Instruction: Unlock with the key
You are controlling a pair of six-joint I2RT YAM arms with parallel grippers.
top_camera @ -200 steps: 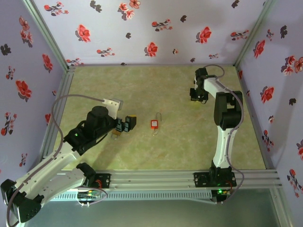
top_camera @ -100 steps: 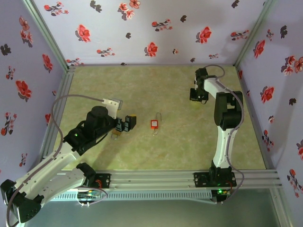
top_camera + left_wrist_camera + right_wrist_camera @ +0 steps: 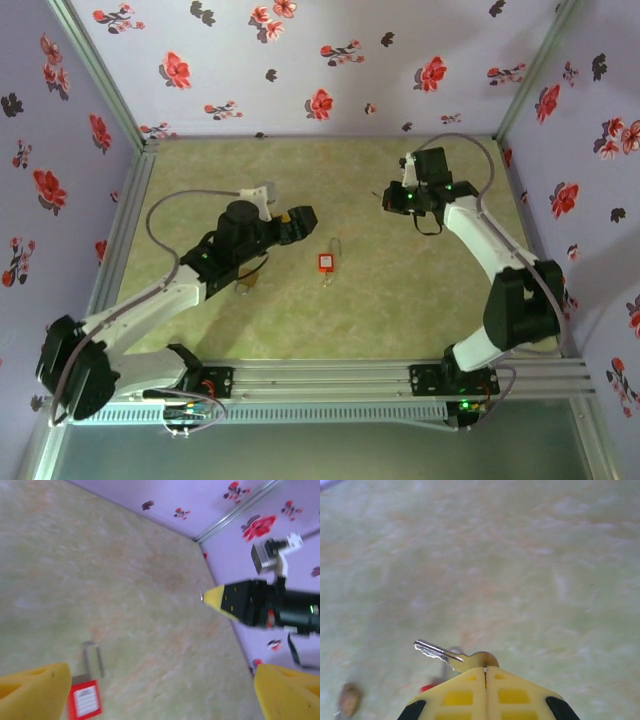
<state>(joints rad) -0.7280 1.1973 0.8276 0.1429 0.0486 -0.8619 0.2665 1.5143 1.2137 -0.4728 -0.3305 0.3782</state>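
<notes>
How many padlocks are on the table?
2. The red padlock lies in the middle of the table; the brass padlock lies to its left, by the left arm. More may hide under the arms.

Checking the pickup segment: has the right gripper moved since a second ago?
Yes. The right gripper, shut on the key, has shifted left toward the red padlock, which lies where it did.

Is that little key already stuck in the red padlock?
No: the key is pinched between the right fingers, well away from the red padlock lying on the table.
</notes>
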